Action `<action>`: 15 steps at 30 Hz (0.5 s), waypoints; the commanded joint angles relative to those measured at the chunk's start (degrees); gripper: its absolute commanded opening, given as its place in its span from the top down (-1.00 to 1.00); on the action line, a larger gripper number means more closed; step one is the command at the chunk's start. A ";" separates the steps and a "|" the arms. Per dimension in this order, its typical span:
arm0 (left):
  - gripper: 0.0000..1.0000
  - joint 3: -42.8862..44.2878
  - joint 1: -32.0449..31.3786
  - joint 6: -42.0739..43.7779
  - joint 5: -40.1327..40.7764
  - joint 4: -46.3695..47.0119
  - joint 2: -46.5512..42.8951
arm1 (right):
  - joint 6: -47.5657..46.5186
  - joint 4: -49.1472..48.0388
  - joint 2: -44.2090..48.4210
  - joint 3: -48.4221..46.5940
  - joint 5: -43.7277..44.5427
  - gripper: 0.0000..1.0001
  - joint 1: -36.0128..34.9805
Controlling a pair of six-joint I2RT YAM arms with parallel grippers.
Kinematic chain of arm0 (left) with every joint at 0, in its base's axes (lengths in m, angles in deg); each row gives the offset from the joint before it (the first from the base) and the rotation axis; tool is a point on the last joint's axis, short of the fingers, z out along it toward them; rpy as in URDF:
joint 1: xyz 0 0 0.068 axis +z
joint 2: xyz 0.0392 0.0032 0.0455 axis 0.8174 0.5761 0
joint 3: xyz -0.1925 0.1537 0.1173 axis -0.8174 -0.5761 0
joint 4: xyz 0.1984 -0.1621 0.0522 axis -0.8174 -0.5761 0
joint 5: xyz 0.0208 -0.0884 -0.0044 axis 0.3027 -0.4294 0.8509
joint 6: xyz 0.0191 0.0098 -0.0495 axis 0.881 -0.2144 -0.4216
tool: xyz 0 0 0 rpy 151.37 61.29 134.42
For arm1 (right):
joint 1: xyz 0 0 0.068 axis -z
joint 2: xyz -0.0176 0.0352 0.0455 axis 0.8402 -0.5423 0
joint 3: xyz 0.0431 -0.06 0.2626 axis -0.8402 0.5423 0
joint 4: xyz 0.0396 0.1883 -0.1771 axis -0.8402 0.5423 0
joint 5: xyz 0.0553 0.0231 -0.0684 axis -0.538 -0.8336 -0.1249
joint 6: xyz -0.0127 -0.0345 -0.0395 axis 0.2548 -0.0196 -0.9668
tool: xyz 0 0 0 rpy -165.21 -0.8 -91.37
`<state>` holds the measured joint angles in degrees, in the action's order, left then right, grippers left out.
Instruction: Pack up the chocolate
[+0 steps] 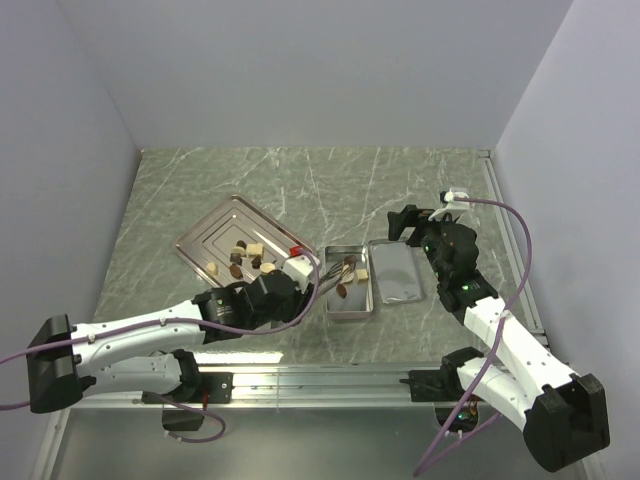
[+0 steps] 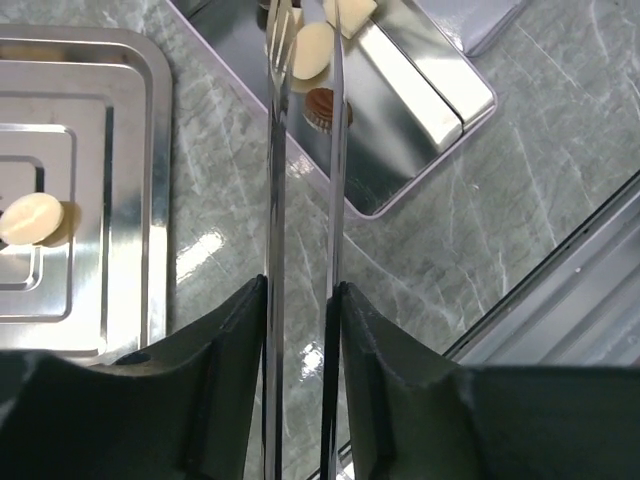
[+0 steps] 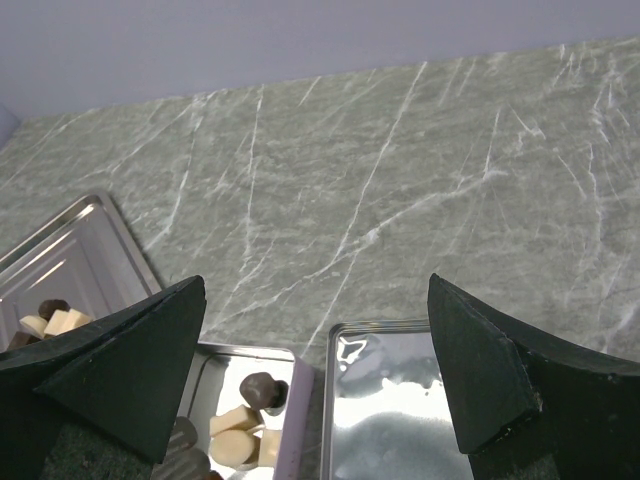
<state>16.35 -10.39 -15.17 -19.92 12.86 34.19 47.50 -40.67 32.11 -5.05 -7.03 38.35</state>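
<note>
Chocolate (image 2: 312,52) in tin (image 1: 350,311) and tray (image 1: 215,235); left fingers (image 2: 238,375) tight on tongs (image 2: 277,200), right fingers (image 3: 130,365) apart.

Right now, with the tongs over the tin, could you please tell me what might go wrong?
The cream chocolate sits between the tips of the tongs and may slip out. The left gripper holds the tongs only at their far end, so they could twist or nudge the tin.

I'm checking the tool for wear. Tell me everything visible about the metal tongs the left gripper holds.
The tongs are two long, thin, shiny metal blades, nearly parallel with a narrow gap. The left gripper clamps their rear between its dark fingers. Their tips reach over the open tin, flanking a cream chocolate; whether they grip it is unclear.
</note>
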 commanded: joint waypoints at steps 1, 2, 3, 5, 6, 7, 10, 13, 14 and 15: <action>0.21 2.40 -0.36 -0.31 3.15 1.90 -2.38 | -0.79 -0.78 -0.29 -2.92 0.02 -0.96 0.17; 0.24 2.14 -0.36 -0.49 3.76 1.90 -3.26 | -0.79 -0.78 -0.29 -2.92 0.11 -0.96 0.09; 0.25 1.62 -0.36 -1.36 5.42 1.72 -4.23 | -0.79 -0.78 -0.29 -2.92 0.02 -0.96 0.09; 0.28 1.18 -0.36 -2.68 7.89 0.94 -7.74 | -0.79 -0.78 -0.29 -2.83 0.02 -0.96 0.09; 0.28 0.82 -0.36 -4.26 10.86 0.50 -9.06 | -0.79 -0.78 -0.20 -2.83 0.11 -0.96 0.09; 0.27 0.56 -0.36 -5.23 12.63 -0.12 -11.33 | -0.79 -0.86 -0.29 -2.83 0.02 -0.96 0.09; 0.25 0.64 -0.27 -9.71 20.63 -4.33 -12.94 | -0.79 -0.87 -0.20 -2.92 0.02 -0.96 0.09; 0.23 2.66 0.52 -13.49 25.12 -9.51 -9.26 | -0.79 -0.78 -0.37 -2.92 0.02 -0.96 0.17; 0.22 3.36 0.78 -14.72 26.08 -12.92 -7.77 | -0.79 -0.78 -0.37 -3.01 0.02 -0.95 0.00; 0.21 4.50 2.18 -16.82 27.05 -14.43 -4.97 | -0.79 -0.78 -0.37 -3.01 0.02 -0.96 0.00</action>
<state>17.82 -9.86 -25.55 -0.22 5.83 24.03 47.48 -40.67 32.11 -5.05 -7.03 38.35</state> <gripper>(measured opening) 0.392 0.978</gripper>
